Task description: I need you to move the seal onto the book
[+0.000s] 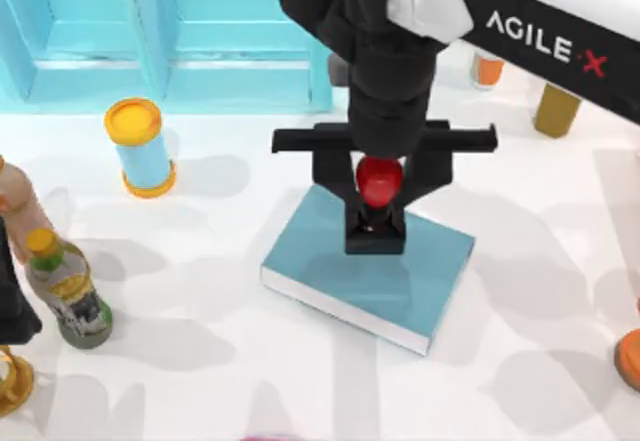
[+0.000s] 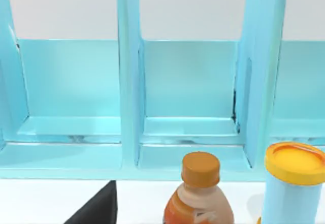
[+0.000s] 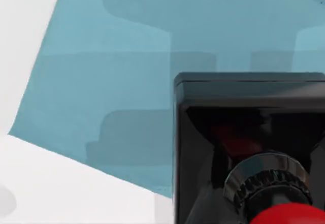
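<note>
The seal (image 1: 377, 185), a black blocky base under a glossy red knob, is held upright above the teal-blue book (image 1: 335, 273), which lies flat at the table's middle. My right gripper (image 1: 378, 195) reaches down from above, its two fingers closed against the red knob. In the right wrist view the seal's black base (image 3: 244, 112) hangs above the book's cover (image 3: 111, 82), the knob close to the camera. My left arm (image 1: 12, 306) is parked at the table's left edge.
A light-blue cabinet (image 1: 150, 31) spans the back left. A blue can with a yellow lid (image 1: 140, 147), a green-labelled bottle (image 1: 68, 293) and an orange-capped bottle (image 2: 199, 193) stand at the left. Small containers (image 1: 556, 109) stand at the back right, an orange object (image 1: 630, 359) at the right edge.
</note>
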Controlling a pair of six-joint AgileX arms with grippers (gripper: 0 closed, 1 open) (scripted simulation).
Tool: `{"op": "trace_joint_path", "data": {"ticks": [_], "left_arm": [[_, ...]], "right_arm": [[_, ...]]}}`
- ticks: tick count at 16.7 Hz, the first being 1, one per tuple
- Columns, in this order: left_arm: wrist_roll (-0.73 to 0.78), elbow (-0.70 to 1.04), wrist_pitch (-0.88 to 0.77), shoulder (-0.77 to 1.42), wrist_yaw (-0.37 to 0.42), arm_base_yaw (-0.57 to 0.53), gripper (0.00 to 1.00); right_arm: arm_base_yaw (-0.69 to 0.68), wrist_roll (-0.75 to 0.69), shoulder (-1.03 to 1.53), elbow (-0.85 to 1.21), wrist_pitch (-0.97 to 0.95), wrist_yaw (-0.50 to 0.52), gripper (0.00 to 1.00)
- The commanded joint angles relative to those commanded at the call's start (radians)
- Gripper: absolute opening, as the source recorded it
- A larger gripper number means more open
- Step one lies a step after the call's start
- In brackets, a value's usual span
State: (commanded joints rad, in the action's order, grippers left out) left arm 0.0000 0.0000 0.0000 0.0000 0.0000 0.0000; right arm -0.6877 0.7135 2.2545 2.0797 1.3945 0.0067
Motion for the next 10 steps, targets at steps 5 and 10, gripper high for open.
{"op": "trace_joint_path", "data": {"ticks": [5,10], "left_arm": [[0.0,0.0,0.0,0.0,0.0,0.0,1.0],[0.0,0.0,0.0,0.0,0.0,0.0,1.0]], "right_arm": [[0.002,0.001,0.0,0.008,0.01,-0.001,0.0],[0.0,0.0,0.002,0.023,0.021,0.0,0.0]]}}
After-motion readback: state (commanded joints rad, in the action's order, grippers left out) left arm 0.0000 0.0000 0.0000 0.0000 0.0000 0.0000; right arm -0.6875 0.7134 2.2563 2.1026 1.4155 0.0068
